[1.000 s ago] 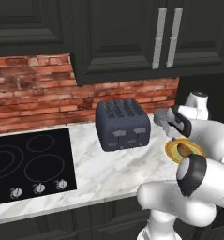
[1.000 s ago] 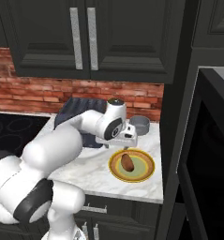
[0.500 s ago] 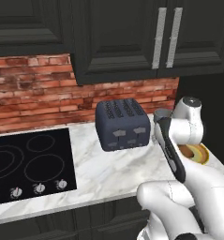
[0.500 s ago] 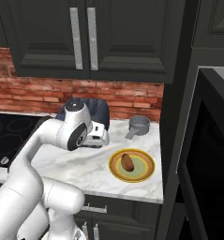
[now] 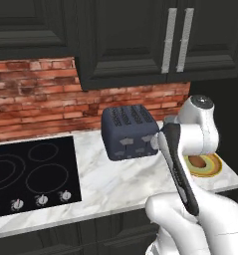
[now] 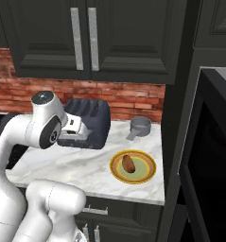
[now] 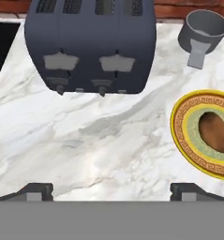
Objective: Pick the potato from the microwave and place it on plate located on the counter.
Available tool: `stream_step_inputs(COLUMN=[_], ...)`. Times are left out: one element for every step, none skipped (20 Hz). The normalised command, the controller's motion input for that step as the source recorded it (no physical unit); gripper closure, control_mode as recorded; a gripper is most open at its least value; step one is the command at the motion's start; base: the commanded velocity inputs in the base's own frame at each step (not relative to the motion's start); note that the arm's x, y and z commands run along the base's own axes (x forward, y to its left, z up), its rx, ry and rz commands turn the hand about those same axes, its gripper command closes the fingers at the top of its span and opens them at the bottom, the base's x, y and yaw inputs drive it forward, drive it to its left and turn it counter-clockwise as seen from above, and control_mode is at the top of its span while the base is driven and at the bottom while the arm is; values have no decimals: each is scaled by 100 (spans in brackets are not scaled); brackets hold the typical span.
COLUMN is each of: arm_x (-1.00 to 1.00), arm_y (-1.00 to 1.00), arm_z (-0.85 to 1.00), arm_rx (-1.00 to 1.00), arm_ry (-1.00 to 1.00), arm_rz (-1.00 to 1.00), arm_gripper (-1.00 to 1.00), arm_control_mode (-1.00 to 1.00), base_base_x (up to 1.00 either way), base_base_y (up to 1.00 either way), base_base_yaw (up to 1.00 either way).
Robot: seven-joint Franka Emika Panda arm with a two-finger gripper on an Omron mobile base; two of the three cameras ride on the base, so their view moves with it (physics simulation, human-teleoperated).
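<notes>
Cooktop (image 5: 28,174) occupies the far left of the counter (image 6: 72,163). Toaster (image 6: 88,124) stands mid-counter against the brick wall, 4 slots on top. The gripper (image 7: 111,191) hangs above bare marble in front of the toaster, its 2 fingertips (image 7: 36,191) spread wide with nothing between them. Right of the toaster, a small grey pot (image 6: 140,126) sits near the wall. Nearer the front edge, the plate (image 6: 133,167) carries the potato (image 6: 128,163) resting in its centre. Microwave (image 6: 206,156) stands at the far right.

Red brick backsplash (image 5: 36,94) runs beneath black upper cabinets (image 5: 135,40) with silver handles (image 6: 83,40).
</notes>
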Motion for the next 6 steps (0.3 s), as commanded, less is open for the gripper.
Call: stream_step_inputs(arm_x=[-49,-54,-57,-57,-61,-58], arm_y=[0,0,0,0,0,0], arm_z=[60,55,53,52,53,53], arm_rx=[16,14,13,12,8,8], arm_ry=[-3,-8,-10,-7,-8,-7], arm_rz=[0,0,0,0,0,0], arm_gripper=[-100,-100,-100,-100,-100,-100], arm_control_mode=[-100,-100,-100,-100,-100,-100], base_base_x=[0,0,0,0,0,0], base_base_y=[0,0,0,0,0,0], base_base_yaw=[0,0,0,0,0,0])
